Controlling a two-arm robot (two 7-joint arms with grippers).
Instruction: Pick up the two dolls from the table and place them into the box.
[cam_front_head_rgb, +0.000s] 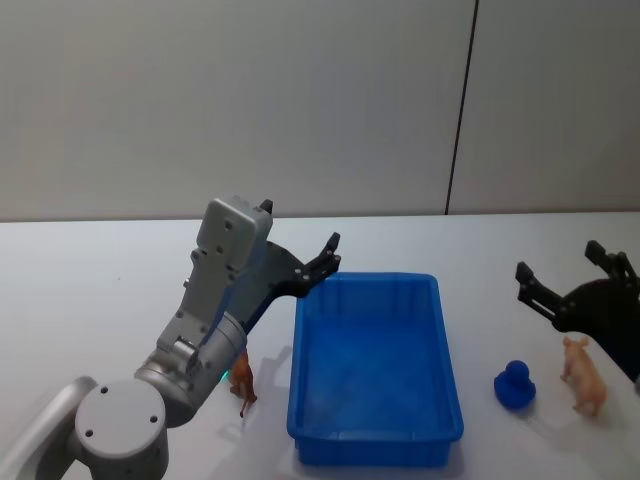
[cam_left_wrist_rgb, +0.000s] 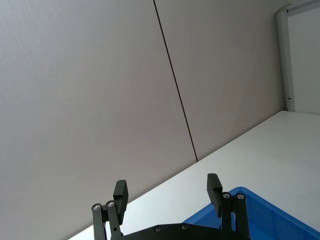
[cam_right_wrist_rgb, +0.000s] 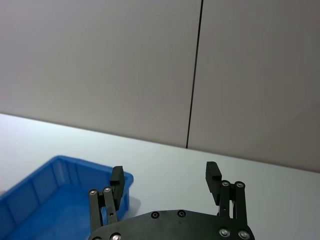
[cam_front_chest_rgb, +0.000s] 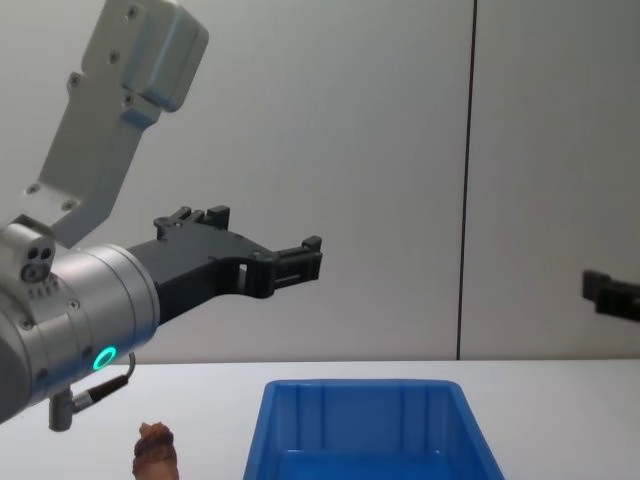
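The reddish-brown doll (cam_front_head_rgb: 243, 385) is knobbly and stands upright on the white table (cam_front_head_rgb: 100, 280), just beside the left long wall of the box (cam_front_head_rgb: 370, 440) near its front corner. The left arm's grey elbow hides part of it in the head view. The chest view shows its lumpy top (cam_front_chest_rgb: 155, 450) left of the box (cam_front_chest_rgb: 360, 420).

The pale pink doll (cam_front_head_rgb: 583, 375) is a smooth 4-legged animal shape. It stands on the table well to the right of the box. A small dark blue rounded toy (cam_front_head_rgb: 514, 385) sits between the 2.

The box is a glossy bright blue plastic bin, rectangular, with a thick rim and ribbed inner walls.

The left tool (cam_front_head_rgb: 300, 225) hangs in the air above the box's far left corner. Its black fingers are spread wide and grip nothing, as its wrist view (cam_left_wrist_rgb: 167, 185) confirms, with the box's corner (cam_left_wrist_rgb: 270, 215) below it.

The right tool (cam_front_head_rgb: 560, 260) hovers over the table just behind the pink doll. It is also spread wide and grips nothing (cam_right_wrist_rgb: 165, 172), and the box's rim (cam_right_wrist_rgb: 50, 185) shows off to 1 side. Its tip (cam_front_chest_rgb: 610, 293) enters the chest view at the right edge.

Behind the table is a plain grey wall (cam_front_head_rgb: 200, 100) with 1 dark vertical seam (cam_front_head_rgb: 460, 110).
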